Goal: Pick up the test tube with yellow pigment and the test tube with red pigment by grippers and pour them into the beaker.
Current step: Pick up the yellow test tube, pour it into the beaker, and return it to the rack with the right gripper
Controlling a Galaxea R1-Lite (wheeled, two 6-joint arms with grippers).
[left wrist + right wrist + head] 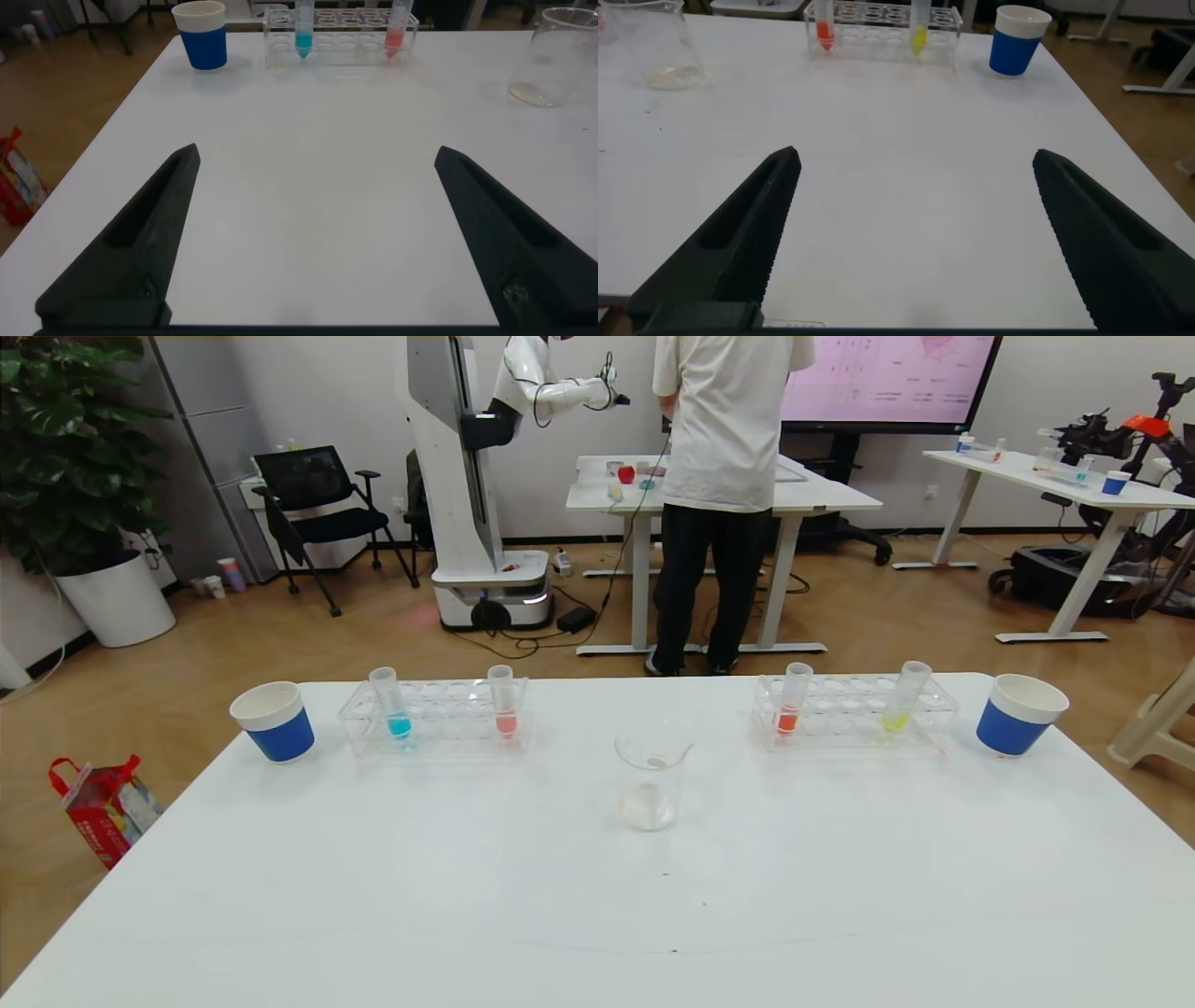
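Two tube racks flank an empty beaker on the white table.
At left centre of the head view stands the test tube with red pigment; the beaker is mid-frame; the test tube with yellow pigment is right of centre. The left gripper and right gripper both hover with fingers spread wide, holding nothing.

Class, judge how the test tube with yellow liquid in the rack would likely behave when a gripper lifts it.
The test tube with yellow pigment looks slim and smooth-walled, so probably slippery. Holding only a little liquid, it is likely light. It leans in its rack, so it may tilt further when nudged.
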